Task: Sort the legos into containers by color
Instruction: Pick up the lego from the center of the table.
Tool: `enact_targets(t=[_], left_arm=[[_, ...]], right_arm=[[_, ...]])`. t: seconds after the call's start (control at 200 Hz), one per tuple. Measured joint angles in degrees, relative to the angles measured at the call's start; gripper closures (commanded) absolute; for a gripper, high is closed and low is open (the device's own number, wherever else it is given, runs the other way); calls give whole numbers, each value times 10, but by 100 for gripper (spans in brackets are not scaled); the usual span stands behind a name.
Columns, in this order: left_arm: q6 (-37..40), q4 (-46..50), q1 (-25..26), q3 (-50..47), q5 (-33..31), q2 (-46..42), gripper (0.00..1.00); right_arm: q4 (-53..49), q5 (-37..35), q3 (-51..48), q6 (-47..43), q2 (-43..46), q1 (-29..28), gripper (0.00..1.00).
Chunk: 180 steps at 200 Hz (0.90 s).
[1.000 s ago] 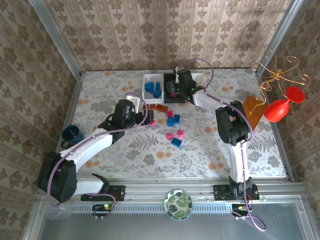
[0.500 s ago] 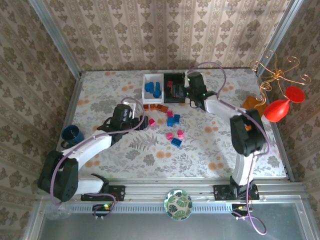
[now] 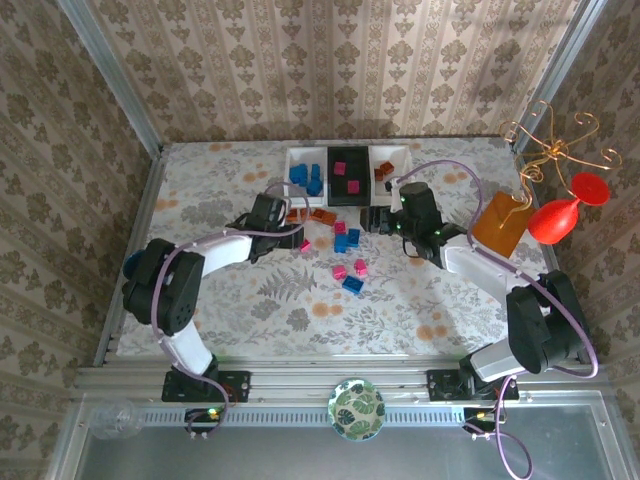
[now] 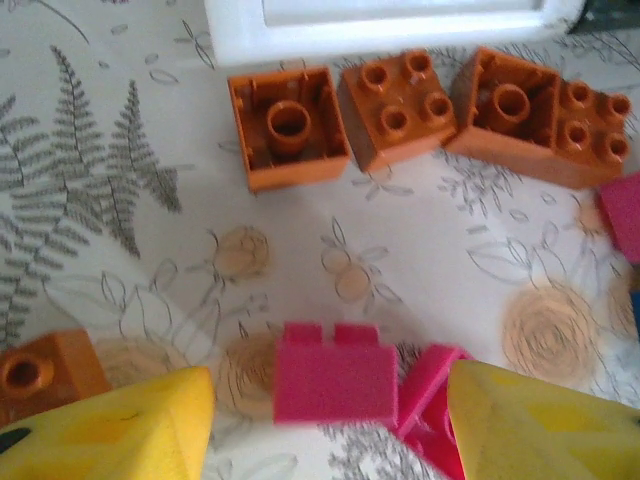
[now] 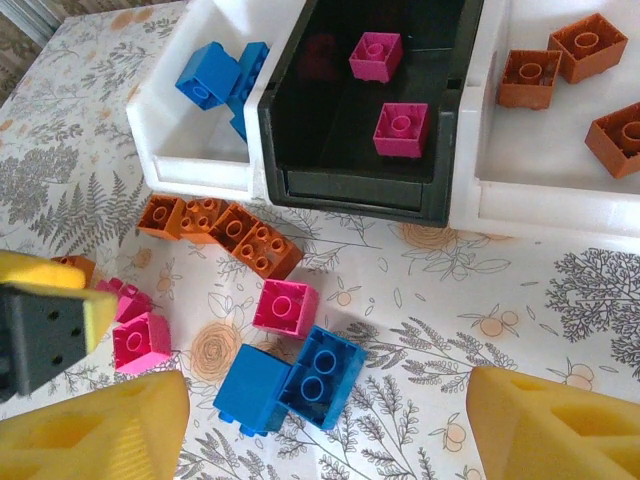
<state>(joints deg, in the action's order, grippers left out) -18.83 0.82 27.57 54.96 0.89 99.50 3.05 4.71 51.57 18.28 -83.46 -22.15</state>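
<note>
Top external view: the flowered desk [image 3: 250,300] is seen bearing the containers in a row at 12 o'clock. A white tray [image 3: 305,153] is filled with blue legos, the black tray [image 3: 335,182] with two magenta ones, and a second white tray [image 3: 398,155] with brown-orange ones. The loose legos [image 3: 345,245] are scattered at the desk's centre, at 6 o'clock of the trays.

The left gripper [image 4: 328,410] is spread wide, low over the desk. A magenta brick [image 4: 335,372] is framed between its fingers [image 4: 110,420], with a gap left at the brick's 9 o'clock side. Four brown-orange bricks [image 4: 395,105] are lined up at 12 o'clock of it, just beside the white tray's wall.

The right gripper [image 5: 325,420] is likewise spread wide, with nothing held. Two touching blue bricks [image 5: 290,385] are seen between its fingers, and a pink brick [image 5: 285,307] is set at 12 o'clock of them.
</note>
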Motion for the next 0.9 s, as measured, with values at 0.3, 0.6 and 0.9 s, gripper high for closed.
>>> enact_targets(t=[0.3, 0.6, 0.9], left_arm=[[4, -1, -33, 38, 31, 47, 37], [4, -5, -33, 47, 45, 70, 36], [9, 6, -19, 46, 29, 71, 44]], right_arm=[[7, 0, -27, 5, 8, 0, 24], [7, 0, -28, 13, 8, 0, 24], [11, 0, -28, 15, 8, 0, 24]])
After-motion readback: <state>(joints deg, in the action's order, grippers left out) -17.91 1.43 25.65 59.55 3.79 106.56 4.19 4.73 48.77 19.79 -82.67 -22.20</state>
